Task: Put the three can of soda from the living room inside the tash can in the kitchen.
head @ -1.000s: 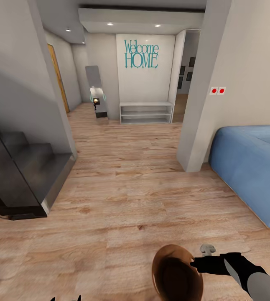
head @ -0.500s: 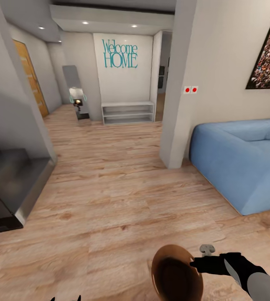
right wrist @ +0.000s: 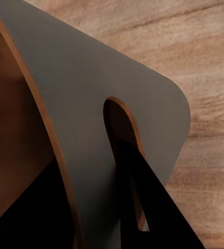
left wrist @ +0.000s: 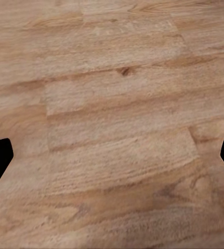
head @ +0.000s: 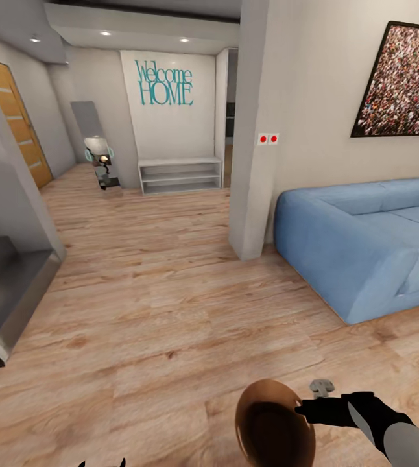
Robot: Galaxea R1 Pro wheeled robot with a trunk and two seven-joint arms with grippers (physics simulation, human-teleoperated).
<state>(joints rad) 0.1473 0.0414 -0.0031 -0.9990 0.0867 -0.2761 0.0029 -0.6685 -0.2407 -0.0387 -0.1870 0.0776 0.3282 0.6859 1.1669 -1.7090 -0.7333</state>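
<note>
View swung right: more sofa [head: 365, 246], new painting [head: 401, 81]

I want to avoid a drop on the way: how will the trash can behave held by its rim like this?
The trash can looks stiff: its thin wall keeps shape where the right gripper clamps through a handle slot. It is probably light. Held at one side, it may swing or tilt.
</note>
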